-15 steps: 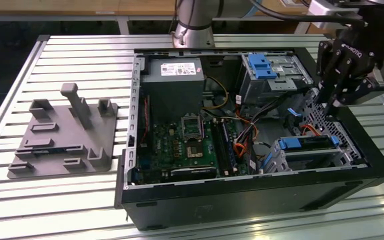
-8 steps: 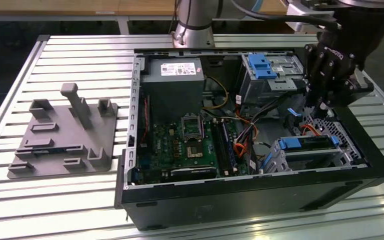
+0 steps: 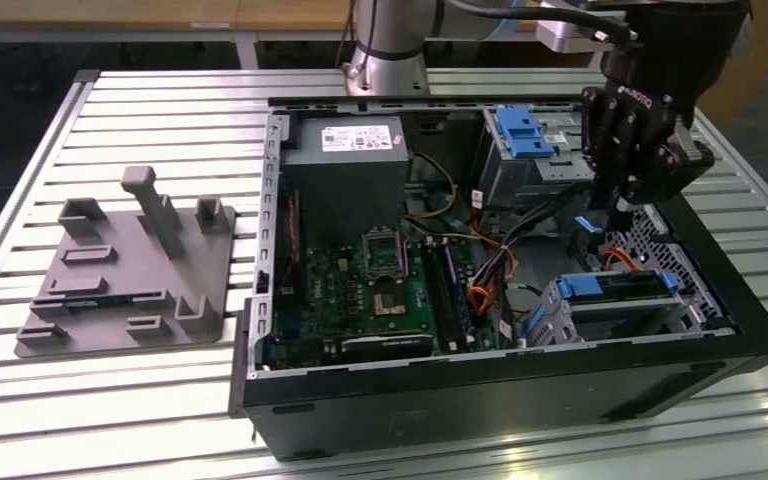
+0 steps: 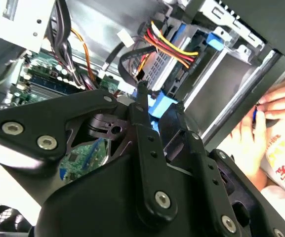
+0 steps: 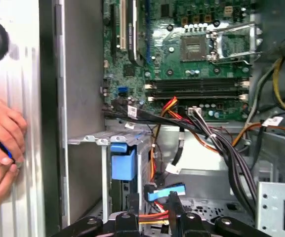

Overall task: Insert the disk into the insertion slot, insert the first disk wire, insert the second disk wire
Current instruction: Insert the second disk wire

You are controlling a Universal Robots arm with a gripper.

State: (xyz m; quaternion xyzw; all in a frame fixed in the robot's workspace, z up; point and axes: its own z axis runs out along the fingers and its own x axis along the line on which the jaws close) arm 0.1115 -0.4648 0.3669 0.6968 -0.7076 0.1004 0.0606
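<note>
Jaws stand narrowly parted, their tips just beside a flat blue cable plug (image 5: 163,191); whether they touch it I can't make out. The silver hard drive in its bright blue plastic frame (image 3: 611,287) sits mostly hidden inside the perforated silver metal cage (image 3: 640,318). That loose bundle of black wires (image 5: 216,143) could snag the arm and drag the plug askew.

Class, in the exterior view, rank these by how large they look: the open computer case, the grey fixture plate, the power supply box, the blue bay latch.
Largest to smallest:
1. computer case
2. grey fixture plate
3. power supply box
4. blue bay latch
No ties.
</note>
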